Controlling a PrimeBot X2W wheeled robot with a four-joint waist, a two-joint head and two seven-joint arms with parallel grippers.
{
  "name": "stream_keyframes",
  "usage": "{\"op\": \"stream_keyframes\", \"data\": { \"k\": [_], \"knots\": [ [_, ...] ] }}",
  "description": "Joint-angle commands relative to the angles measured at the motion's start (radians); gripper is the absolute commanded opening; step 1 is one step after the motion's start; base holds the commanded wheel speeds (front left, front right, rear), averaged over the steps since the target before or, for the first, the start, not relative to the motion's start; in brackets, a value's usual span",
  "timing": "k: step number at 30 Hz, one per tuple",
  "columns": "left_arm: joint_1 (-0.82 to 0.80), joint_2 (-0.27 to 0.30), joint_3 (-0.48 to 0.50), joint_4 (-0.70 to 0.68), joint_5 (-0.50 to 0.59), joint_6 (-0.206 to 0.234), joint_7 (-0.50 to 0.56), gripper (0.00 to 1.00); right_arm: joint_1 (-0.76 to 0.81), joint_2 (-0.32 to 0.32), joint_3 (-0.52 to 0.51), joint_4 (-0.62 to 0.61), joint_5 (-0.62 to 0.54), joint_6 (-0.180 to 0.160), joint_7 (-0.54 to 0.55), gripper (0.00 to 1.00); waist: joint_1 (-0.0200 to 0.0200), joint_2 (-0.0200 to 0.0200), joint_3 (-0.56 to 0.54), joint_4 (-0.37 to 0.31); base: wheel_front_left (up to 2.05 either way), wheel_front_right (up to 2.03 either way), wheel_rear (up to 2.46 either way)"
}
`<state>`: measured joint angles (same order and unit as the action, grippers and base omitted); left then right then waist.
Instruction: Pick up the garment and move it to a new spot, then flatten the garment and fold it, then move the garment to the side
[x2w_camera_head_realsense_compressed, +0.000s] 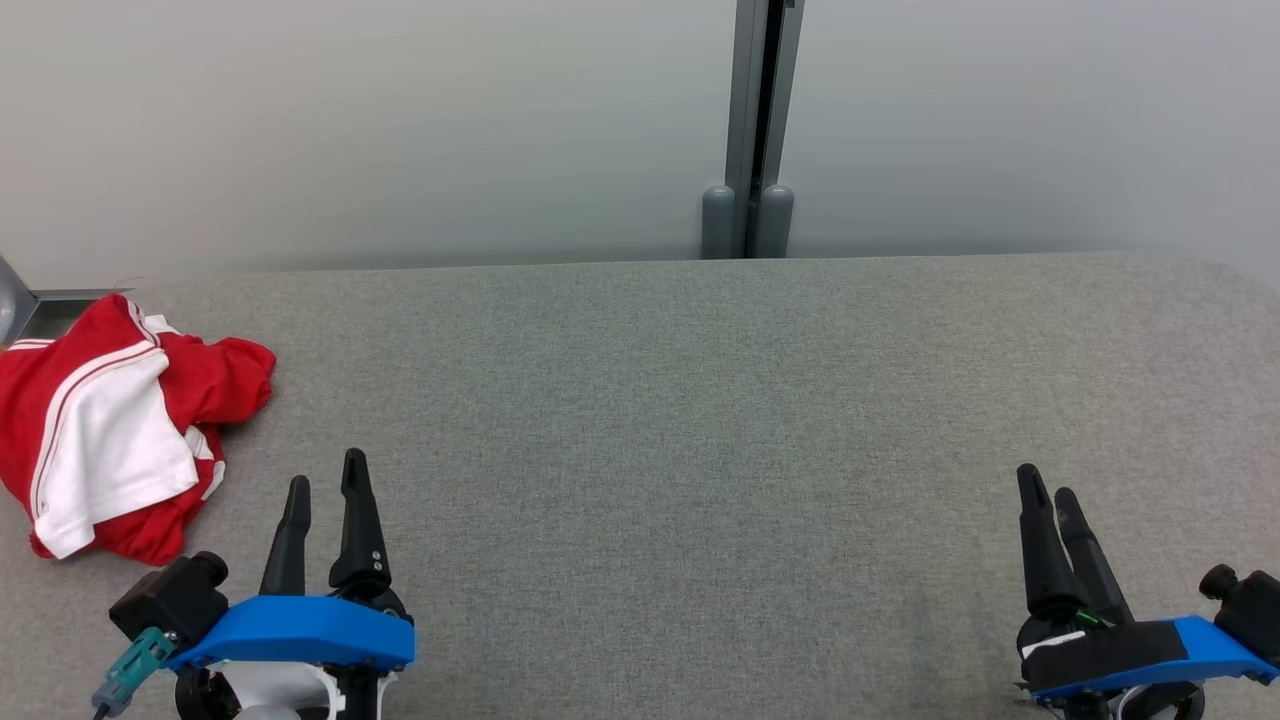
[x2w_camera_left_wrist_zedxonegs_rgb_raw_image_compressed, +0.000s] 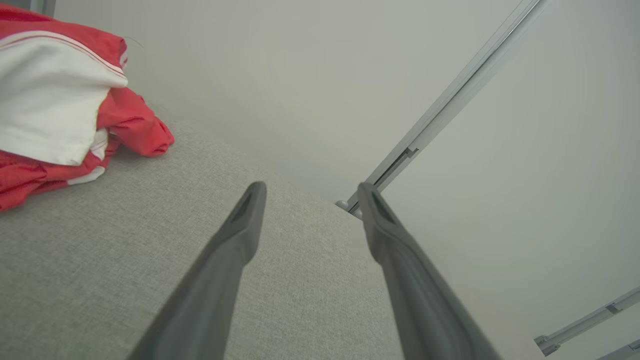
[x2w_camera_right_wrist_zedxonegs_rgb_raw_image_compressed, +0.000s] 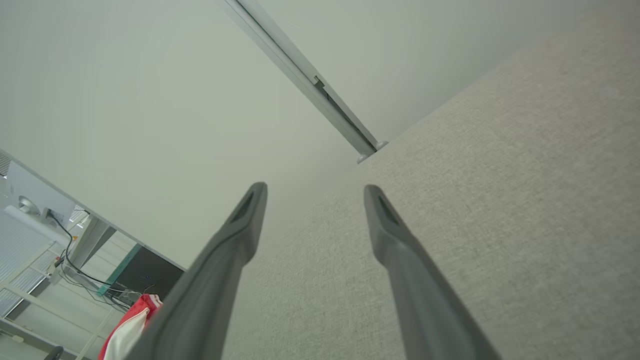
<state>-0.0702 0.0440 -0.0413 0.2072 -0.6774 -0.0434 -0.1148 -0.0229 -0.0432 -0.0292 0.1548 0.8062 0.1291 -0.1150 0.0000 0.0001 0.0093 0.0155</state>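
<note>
- Left hand (x2w_camera_head_realsense_compressed: 325, 470) at near left, fingers spread apart, nothing between them, hovering over bare table (x2w_camera_head_realsense_compressed: 650, 400).
- Right hand (x2w_camera_head_realsense_compressed: 1045, 482) at near right, likewise spread and empty, well apart from the left.
- Garment (x2w_camera_head_realsense_compressed: 110, 430), red and white, crumpled in a heap at the table's left edge, just beyond and left of left hand; untouched.
- Pick-up not yet begun, by the look of it.
- Risk: pinching only a top layer of the heap, then slipping or unrolling on the lift.
- Risk: heap close to the left edge; a sideways nudge likely to push it off.
- Risk: right hand far from the cloth; long cross-reach, possible clash with the left.
</note>
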Motion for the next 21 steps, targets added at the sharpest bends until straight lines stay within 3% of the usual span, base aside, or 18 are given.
{"op": "stream_keyframes", "data": {
  "k": [1,21],
  "knots": [
    [-0.026,0.008,-0.003,-0.006,0.029,0.004,-0.008,1.00,-0.002,-0.007,0.002,-0.014,-0.027,0.002,-0.008,1.00,0.0000,-0.0001,0.000,0.000,0.00,0.00,0.00],
    [-0.032,0.017,-0.042,0.043,0.262,0.031,-0.060,1.00,0.010,-0.008,0.018,0.000,-0.270,0.002,-0.060,1.00,0.0000,-0.0001,-0.005,0.006,0.00,0.00,0.00]
  ]
}}
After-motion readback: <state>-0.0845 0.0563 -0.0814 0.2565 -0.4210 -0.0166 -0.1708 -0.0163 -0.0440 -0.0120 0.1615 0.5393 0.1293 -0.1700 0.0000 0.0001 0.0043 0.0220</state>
